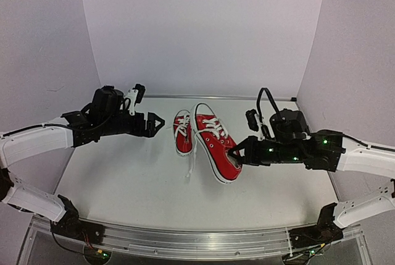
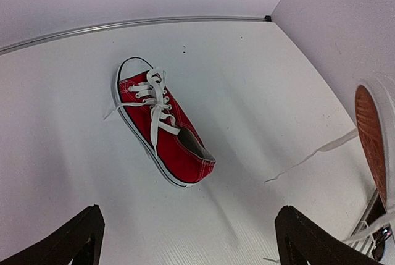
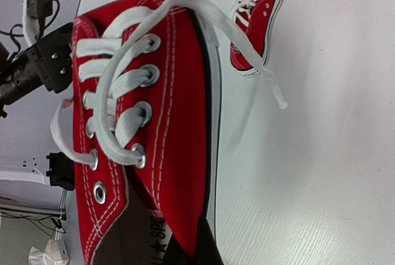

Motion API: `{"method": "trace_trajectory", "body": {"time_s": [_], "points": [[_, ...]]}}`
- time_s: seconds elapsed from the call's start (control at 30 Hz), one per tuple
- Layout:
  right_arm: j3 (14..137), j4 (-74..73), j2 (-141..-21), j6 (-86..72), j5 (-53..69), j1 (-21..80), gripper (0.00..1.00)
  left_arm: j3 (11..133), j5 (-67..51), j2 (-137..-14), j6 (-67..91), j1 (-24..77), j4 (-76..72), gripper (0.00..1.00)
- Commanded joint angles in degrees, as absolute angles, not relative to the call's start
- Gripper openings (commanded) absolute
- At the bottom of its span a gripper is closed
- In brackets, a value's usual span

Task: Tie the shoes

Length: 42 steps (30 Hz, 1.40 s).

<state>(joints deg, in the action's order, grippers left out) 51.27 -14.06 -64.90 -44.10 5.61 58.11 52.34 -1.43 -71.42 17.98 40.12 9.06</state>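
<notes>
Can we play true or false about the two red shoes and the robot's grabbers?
1. The right gripper is shut on one shoe. True.
2. The left gripper is holding the other shoe. False: it is open and empty, and that shoe lies on the table.
3. The shoes are blue. False: both are red with white laces.
4. The lace on the shoe in the right gripper is loose, not tied in a bow. True.
</notes>
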Motion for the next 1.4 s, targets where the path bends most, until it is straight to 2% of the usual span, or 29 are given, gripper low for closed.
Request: {"method": "trace_trajectory", "body": {"time_s": [0.0, 0.17, 0.3, 0.47, 0.7, 0.9, 1.13, 1.2, 1.27, 1.37], "points": [[56.11, -9.09, -63.79, -44.64, -3.55, 57.76, 0.00, 51.53, -1.77, -68.97, 17.59, 40.08, 8.31, 1.00], [62.90, -10.51, -69.58, -41.66, -7.09, 57.83, 0.00, 49.48, -11.06, -71.13, 13.38, 40.16, 2.80, 0.99], [65.48, -10.76, -71.30, -41.32, -6.95, 57.82, 0.00, 44.10, -16.32, -72.98, 9.61, 40.63, -7.84, 1.00], [67.42, -11.03, -71.86, -41.19, -6.01, 57.80, 0.00, 36.92, -16.78, -75.16, 3.14, 44.69, -27.09, 0.99], [69.21, -11.25, -72.91, -40.92, -4.40, 57.80, 0.00, 40.62, -17.68, -84.53, -2.60, 48.73, -34.82, 0.98], [68.83, -11.42, -71.73, -41.42, -4.62, 57.79, 0.00, 43.27, -16.72, -90.81, -1.29, 49.14, -41.81, 0.81], [67.67, -11.71, -70.72, -42.27, -4.58, 57.36, 0.00, 43.55, -21.21, -99.33, -2.21, 49.56, -55.81, 0.74], [67.68, -11.83, -70.42, -42.28, -4.60, 57.31, 0.00, 44.17, -21.63, -101.24, -2.60, 49.63, -57.98, 0.67], [67.57, -12.17, -69.74, -42.27, -4.97, 57.06, 0.00, 45.09, -21.47, -102.66, -2.37, 49.66, -58.35, 0.56], [66.82, -13.39, -68.47, -42.56, -6.28, 56.43, 0.00, 47.08, -21.87, -103.59, -2.18, 49.68, -56.33, 0.33]]}}
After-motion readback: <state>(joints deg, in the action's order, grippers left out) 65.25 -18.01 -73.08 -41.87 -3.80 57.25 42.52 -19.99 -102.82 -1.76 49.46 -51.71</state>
